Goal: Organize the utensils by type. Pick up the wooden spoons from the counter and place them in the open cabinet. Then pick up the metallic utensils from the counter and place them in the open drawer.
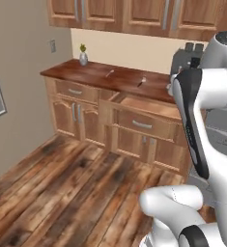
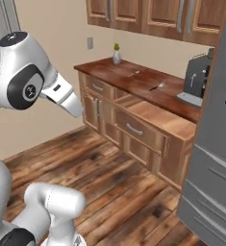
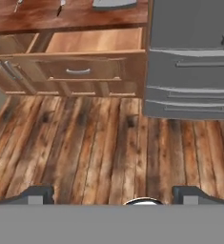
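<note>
The counter (image 1: 93,72) is a dark reddish-brown top along the far wall. Two slim utensils lie on it, one (image 1: 110,73) left of the other (image 1: 142,81); both are too small to tell wood from metal. The same utensils (image 2: 134,73) (image 2: 157,86) show from the right base. The open drawer (image 1: 143,104) (image 2: 158,113) (image 3: 96,42) juts out below the counter and looks bare inside. My gripper (image 3: 114,195) is open with nothing between its fingertips (image 3: 35,194), over the floor well short of the drawer. I see no wall cabinet that is open.
A grey fridge (image 2: 215,144) (image 3: 189,57) stands right of the drawer. On the counter's right end sits a coffee machine (image 2: 198,77); a small vase (image 1: 83,56) stands at the left end. Wooden floor (image 1: 71,188) stretches between me and the cabinets.
</note>
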Controlling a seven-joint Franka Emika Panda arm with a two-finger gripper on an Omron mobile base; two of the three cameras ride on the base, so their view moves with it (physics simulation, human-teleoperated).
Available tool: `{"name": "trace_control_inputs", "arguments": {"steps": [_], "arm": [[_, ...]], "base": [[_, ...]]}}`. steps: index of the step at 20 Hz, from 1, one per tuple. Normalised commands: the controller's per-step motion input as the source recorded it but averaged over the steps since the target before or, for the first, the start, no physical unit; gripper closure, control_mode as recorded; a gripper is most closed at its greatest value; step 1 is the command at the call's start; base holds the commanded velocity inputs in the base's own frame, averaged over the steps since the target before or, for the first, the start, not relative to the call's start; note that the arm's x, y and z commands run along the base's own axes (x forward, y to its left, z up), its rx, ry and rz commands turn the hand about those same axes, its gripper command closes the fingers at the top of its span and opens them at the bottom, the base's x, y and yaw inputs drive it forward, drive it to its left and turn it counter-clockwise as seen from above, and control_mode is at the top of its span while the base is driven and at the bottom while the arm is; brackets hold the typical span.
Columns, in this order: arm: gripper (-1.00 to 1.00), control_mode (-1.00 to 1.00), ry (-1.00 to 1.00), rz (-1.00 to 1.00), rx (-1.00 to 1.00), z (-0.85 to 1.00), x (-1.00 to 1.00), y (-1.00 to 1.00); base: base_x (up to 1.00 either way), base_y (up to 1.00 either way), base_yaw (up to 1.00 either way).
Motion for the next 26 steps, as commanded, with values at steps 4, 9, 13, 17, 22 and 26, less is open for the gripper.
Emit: {"name": "trace_control_inputs", "arguments": {"steps": [4, 9, 13, 17, 22, 26], "arm": [[-1.00, 1.00, 0.00, 0.00, 0.00, 0.00, 0.00, 0.00], [-1.00, 1.00, 0.00, 0.00, 0.00, 0.00, 0.00, 0.00], [-1.00, 1.00, 0.00, 0.00, 0.00, 0.00, 0.00, 0.00], [-1.00, 1.00, 0.00, 0.00, 0.00, 0.00, 0.00, 0.00], [-1.00, 1.00, 0.00, 0.00, 0.00, 0.00, 0.00, 0.00], [-1.00, 1.00, 0.00, 0.00, 0.00, 0.00, 0.00, 0.00]], "base": [[0.74, 0.72, -0.40], [0.72, 0.71, -0.41], [0.72, 0.70, -0.43], [0.71, 0.64, -0.51], [0.61, 0.65, -0.56], [0.52, 0.72, -0.52]]}}
